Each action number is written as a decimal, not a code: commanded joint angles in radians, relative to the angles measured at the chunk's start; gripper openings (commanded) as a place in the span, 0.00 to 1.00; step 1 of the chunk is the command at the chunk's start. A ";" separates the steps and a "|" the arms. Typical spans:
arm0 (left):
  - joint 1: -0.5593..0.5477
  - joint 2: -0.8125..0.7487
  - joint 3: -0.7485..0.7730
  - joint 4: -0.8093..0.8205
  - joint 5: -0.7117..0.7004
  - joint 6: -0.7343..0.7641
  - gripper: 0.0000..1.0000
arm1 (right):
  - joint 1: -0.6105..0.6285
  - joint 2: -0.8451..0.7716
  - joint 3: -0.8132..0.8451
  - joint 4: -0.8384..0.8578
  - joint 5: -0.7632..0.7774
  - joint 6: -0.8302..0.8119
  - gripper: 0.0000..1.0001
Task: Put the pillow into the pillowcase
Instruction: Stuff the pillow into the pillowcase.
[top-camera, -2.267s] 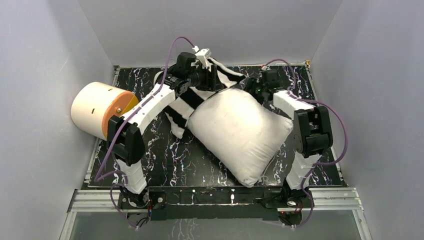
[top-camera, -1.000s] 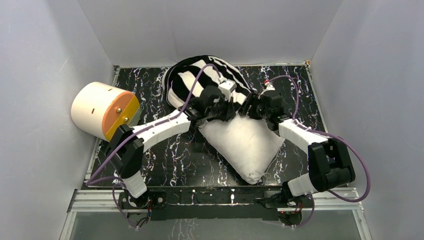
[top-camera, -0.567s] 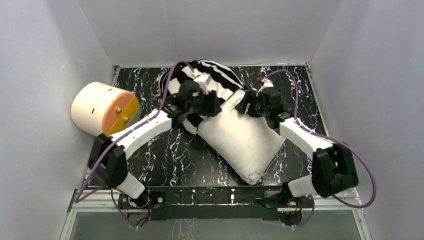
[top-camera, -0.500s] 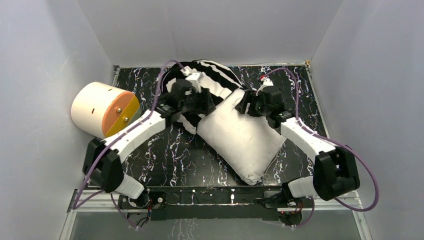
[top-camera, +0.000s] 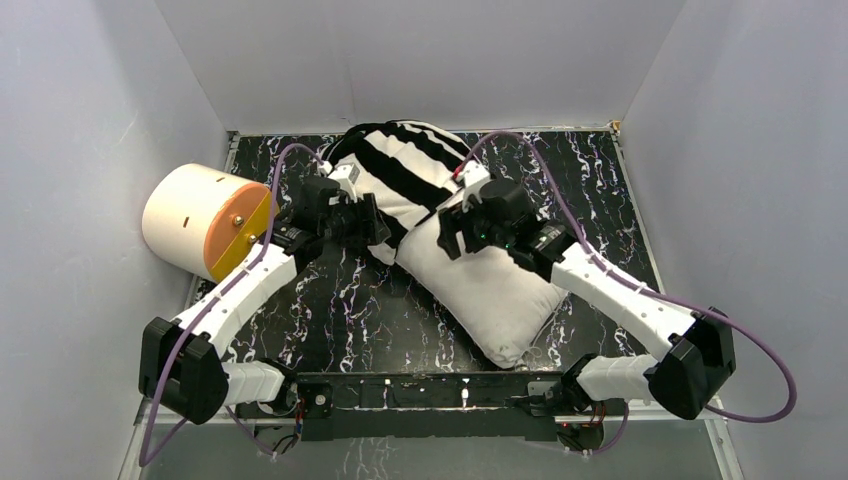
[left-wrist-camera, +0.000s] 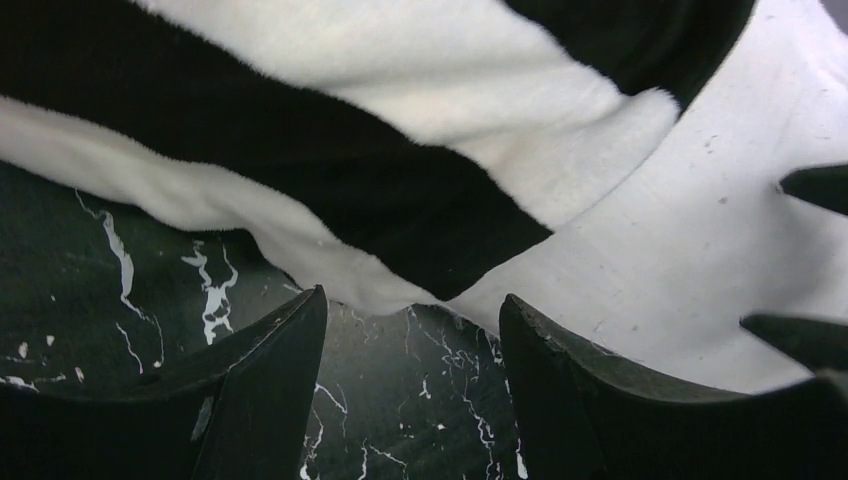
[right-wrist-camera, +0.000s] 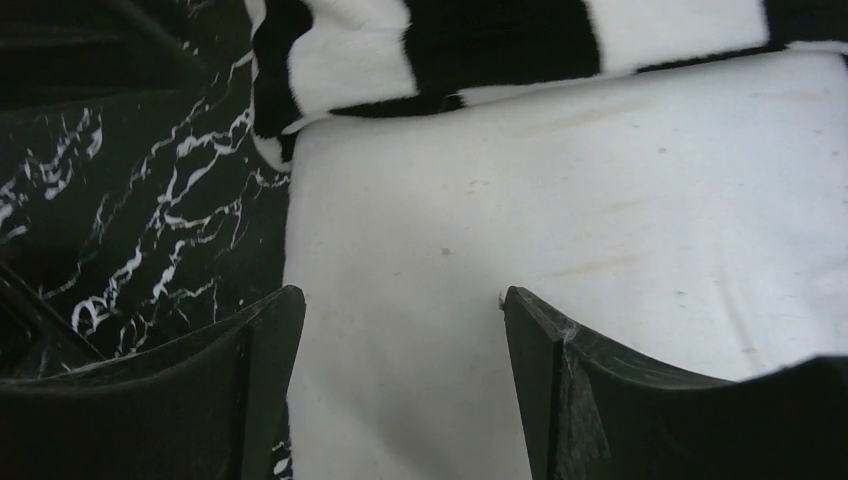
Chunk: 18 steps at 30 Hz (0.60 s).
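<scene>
Both arms wore the same kit: white shells along the links, blocky black housings at the joints. Behind the left fingers, the left arm trailed a purple cable running back to its base. Behind the right fingers, the right arm carried a matching purple loop from a red plug. Up close, each pair of fingers was matte black, thick and wedge-shaped, tapering to blunt tips.

Overhead camera looks down; wrist cameras closely face pillowcase.
</scene>
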 joint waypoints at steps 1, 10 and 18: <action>0.052 -0.060 -0.051 -0.010 0.085 -0.053 0.63 | 0.146 0.000 0.015 -0.004 0.144 -0.156 0.82; 0.075 -0.114 -0.190 0.119 0.153 0.022 0.63 | 0.296 0.153 -0.166 0.372 0.327 -0.478 0.87; 0.057 -0.036 -0.275 0.301 0.169 0.071 0.67 | 0.275 0.270 -0.144 0.523 0.358 -0.472 0.18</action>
